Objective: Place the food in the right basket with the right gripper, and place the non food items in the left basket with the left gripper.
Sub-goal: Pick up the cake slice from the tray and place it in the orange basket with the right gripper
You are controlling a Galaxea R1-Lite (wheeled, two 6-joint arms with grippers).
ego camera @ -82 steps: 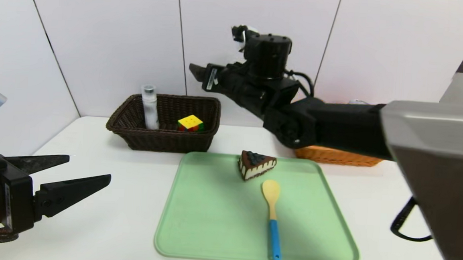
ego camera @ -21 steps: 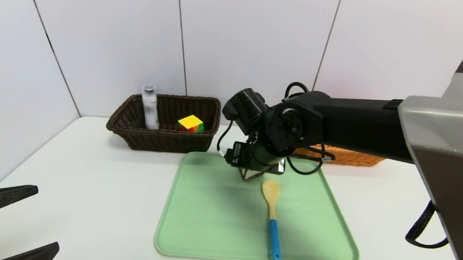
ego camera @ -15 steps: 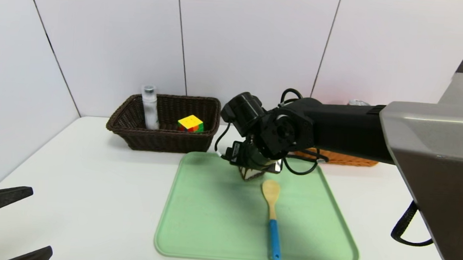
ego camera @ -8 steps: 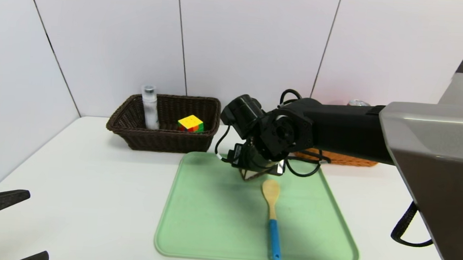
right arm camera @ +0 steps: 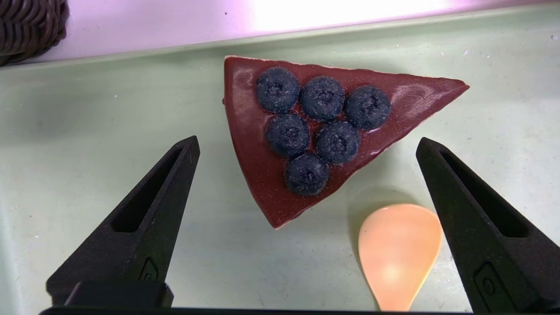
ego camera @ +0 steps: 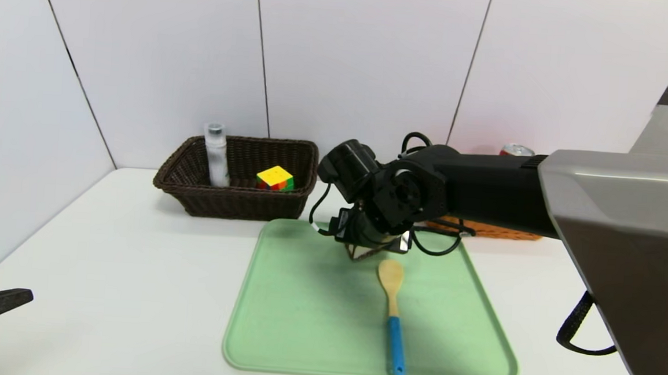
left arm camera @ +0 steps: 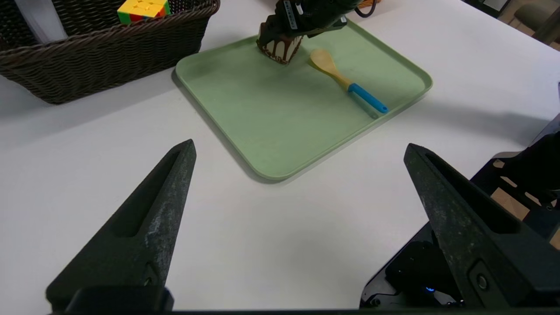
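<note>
Having come down over the cake slice (right arm camera: pixel 306 131), the right hand (right arm camera: pixel 306 175) hangs wide open, empty, ready to close.

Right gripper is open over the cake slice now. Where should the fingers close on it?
Grip the cake slice from above, where the right gripper hangs open, closing on the wedge's back end and one long side near its wide, berry-topped part. The tip is too narrow, and the spoon lies close beside one finger.
</note>
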